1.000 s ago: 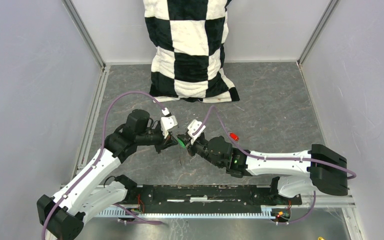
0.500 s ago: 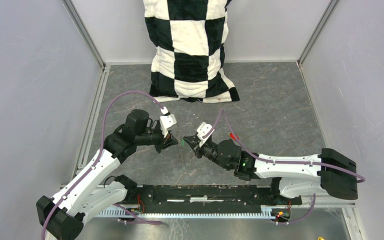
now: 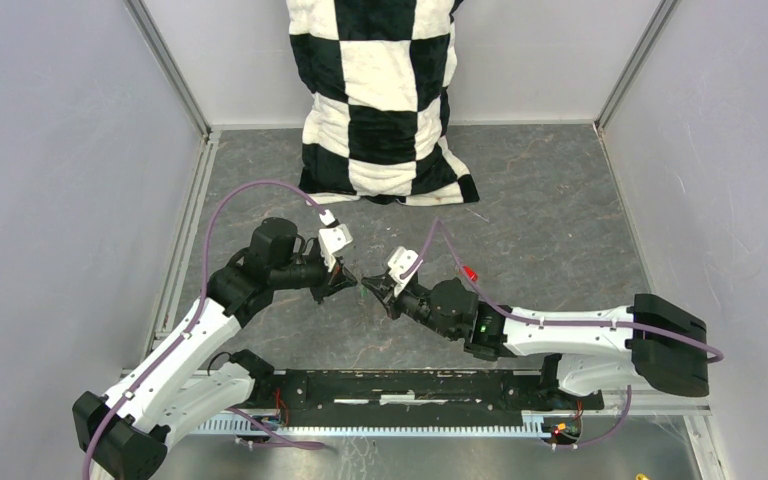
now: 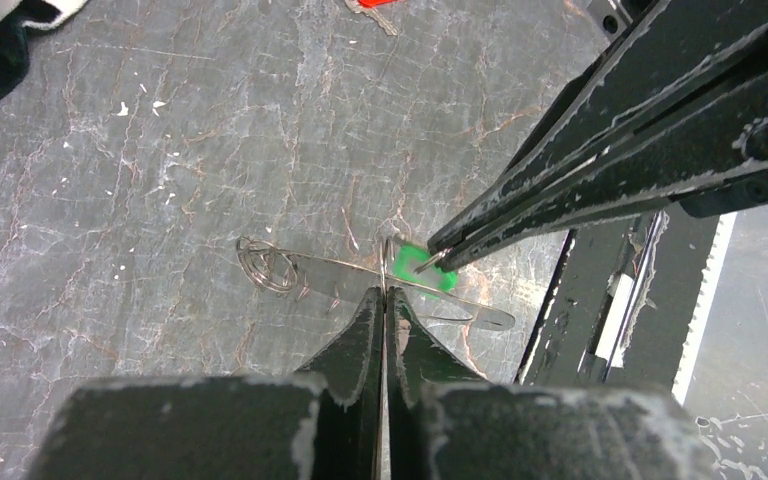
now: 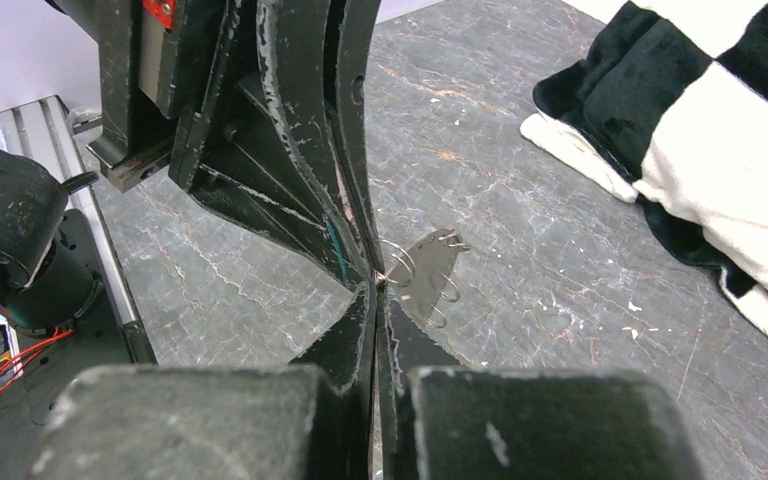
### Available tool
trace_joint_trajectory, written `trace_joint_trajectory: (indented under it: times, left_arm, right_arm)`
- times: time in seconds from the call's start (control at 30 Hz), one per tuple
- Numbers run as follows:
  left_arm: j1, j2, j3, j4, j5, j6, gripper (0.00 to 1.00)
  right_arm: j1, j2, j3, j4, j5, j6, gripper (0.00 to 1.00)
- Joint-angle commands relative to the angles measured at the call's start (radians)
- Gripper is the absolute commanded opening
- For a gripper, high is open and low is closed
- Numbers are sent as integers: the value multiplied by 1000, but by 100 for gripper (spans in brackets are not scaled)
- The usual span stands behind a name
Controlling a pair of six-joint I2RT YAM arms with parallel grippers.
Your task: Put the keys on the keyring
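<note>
My left gripper is shut on the thin wire of the keyring, pinching it near the middle of the loop. The loop's small metal links hang just past both sets of tips. My right gripper meets it tip to tip from the right and is shut on the green key. The key's green head sits right against the ring wire. The red key lies loose on the table behind the right arm.
A black-and-white checkered pillow leans against the back wall. Grey walls with metal rails close in the left and right sides. The black base rail runs along the near edge.
The right gripper drew back to the right with the green key, then edged left again to the left gripper's tips. The left arm has barely moved.
</note>
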Motion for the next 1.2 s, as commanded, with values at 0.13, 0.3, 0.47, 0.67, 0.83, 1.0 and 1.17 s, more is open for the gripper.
trace_joint_trajectory:
  times: [0.13, 0.3, 0.47, 0.67, 0.83, 1.0, 1.17]
  left_arm:
    - [-2, -8, 17, 66, 34, -38, 2]
    - [-3, -13, 7, 65, 38, -27, 2]
    - [-2, -16, 9, 65, 40, -27, 2]
    - [-2, -18, 9, 65, 41, -27, 2]
    - [-2, -21, 9, 65, 39, -26, 2]
    - [-2, -22, 9, 66, 46, -29, 2]
    - [-2, -22, 8, 65, 46, -28, 2]
  right_arm:
    - [-1, 28, 71, 57, -6, -10, 0]
    - [-2, 36, 79, 58, 9, -11, 0]
    - [-1, 58, 107, 36, 24, -17, 0]
    - [-2, 57, 108, 25, 44, -17, 0]
    - [-1, 54, 99, 9, 70, -17, 0]
    - [-3, 44, 90, 11, 98, -18, 0]
    - [-5, 36, 85, 10, 119, -12, 0]
